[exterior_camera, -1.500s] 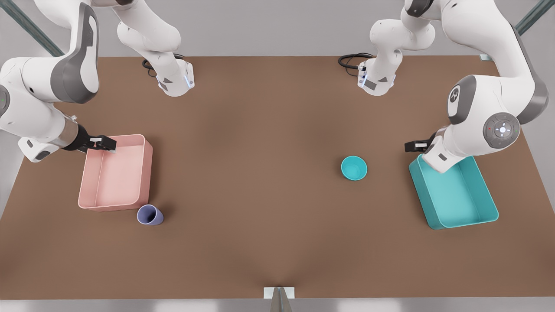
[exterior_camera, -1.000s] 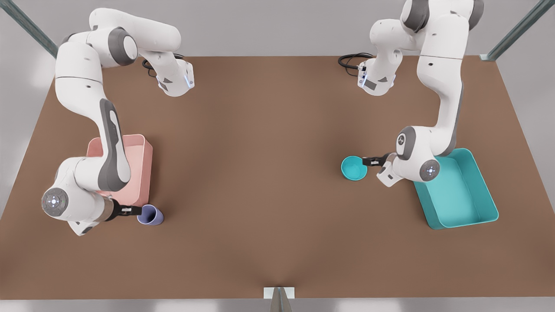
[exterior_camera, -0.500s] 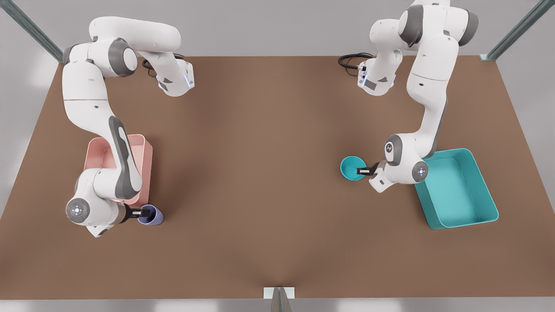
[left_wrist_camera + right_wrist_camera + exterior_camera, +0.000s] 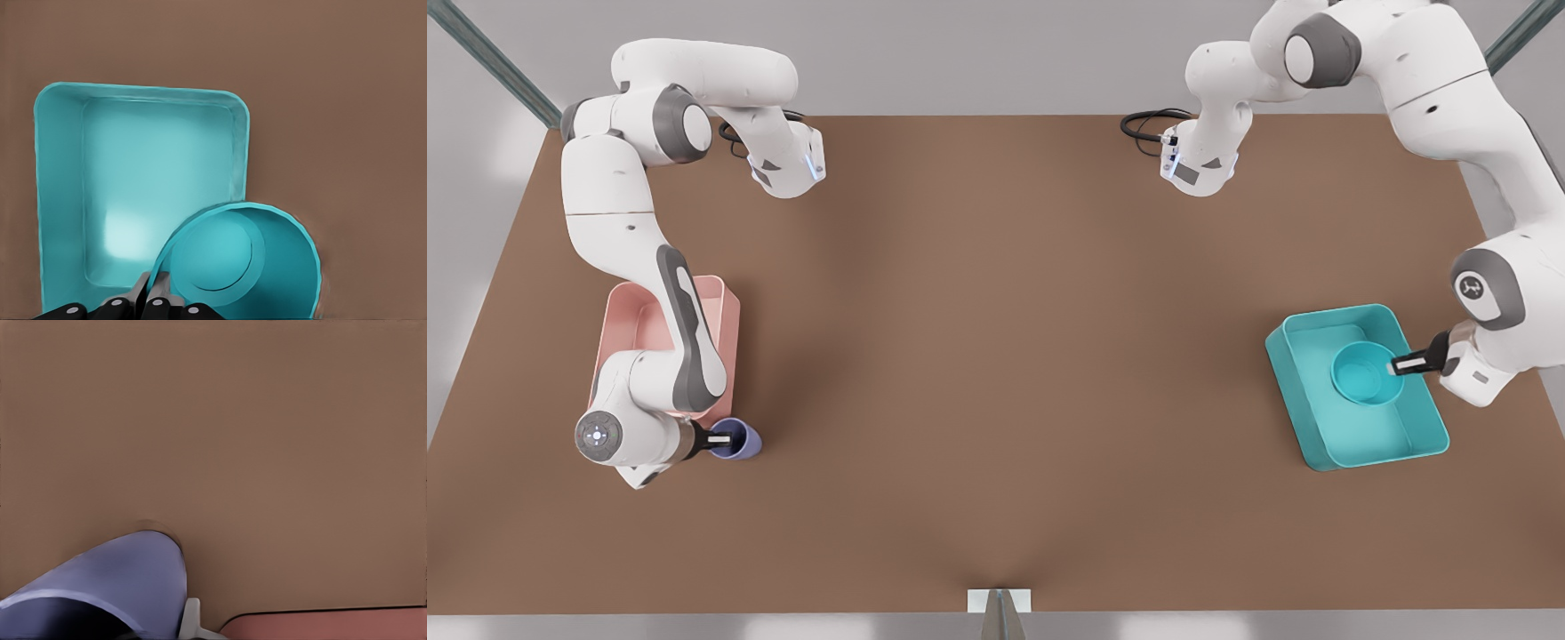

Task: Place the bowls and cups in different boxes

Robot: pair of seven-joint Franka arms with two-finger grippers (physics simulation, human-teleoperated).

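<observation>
Bowl hangs over the teal box, cup gripped on the tabletop

The left pincer [image 4: 1396, 364] clenches the bowl [image 4: 1362, 373] by its rim at 3 o'clock, holding it above the teal box [image 4: 1369, 444]; in the left wrist view the bowl [image 4: 267, 267] looks tilted, so a one-sided pinch could let it swing, or on release it might tip against a wall. The right pincer [image 4: 720, 438] grasps the cup [image 4: 743, 442] at its rim, the cup on the tabletop [image 4: 996, 356] just off the pink box [image 4: 725, 307] at 5 o'clock; lifting from there risks clipping the box's near wall or dragging it
</observation>
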